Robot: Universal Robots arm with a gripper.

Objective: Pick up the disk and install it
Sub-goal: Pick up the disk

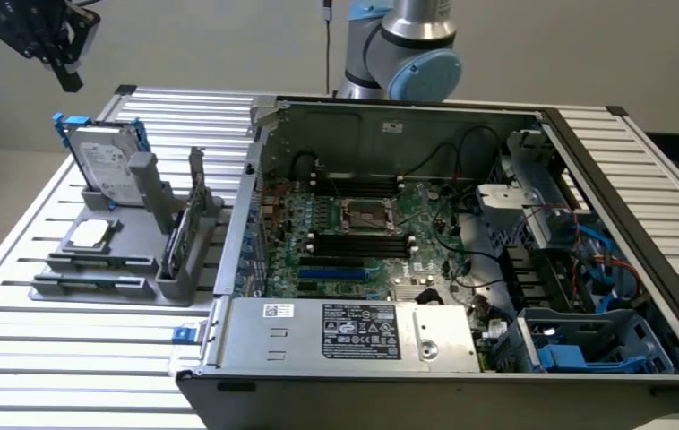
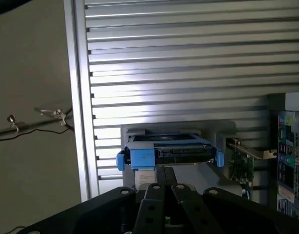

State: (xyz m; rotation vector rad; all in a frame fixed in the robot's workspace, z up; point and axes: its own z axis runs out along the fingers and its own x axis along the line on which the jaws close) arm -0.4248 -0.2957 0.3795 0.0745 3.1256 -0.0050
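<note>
So here's the setup: the black gripper [image 1: 70,81] is hanging up in the air at the far corner of the slatted aluminium bench [image 1: 41,367], on the exterior view's left. It's clenched with nothing in it; from the wrist view you can see the two fingers pressed together [image 2: 164,171], no gap.

The disk, a silver-grey metal hard drive with a white label in a blue plastic carrier [image 1: 106,161], is parked upright on its edge in the back slot of a grey plastic rack [image 1: 100,288] on the bench, below the gripper and well apart from it. The wrist view looks down on the drive's top edge [image 2: 169,153], blue tabs sticking out at both ends.

Same rack also has a small square silver chip [image 1: 89,235] lying flat and a thin green circuit card [image 1: 179,240] standing on edge.

Just beside the rack, on the exterior view's right, sits the big open black PC tower case [image 1: 315,333] lying on its side, motherboard exposed.
</note>
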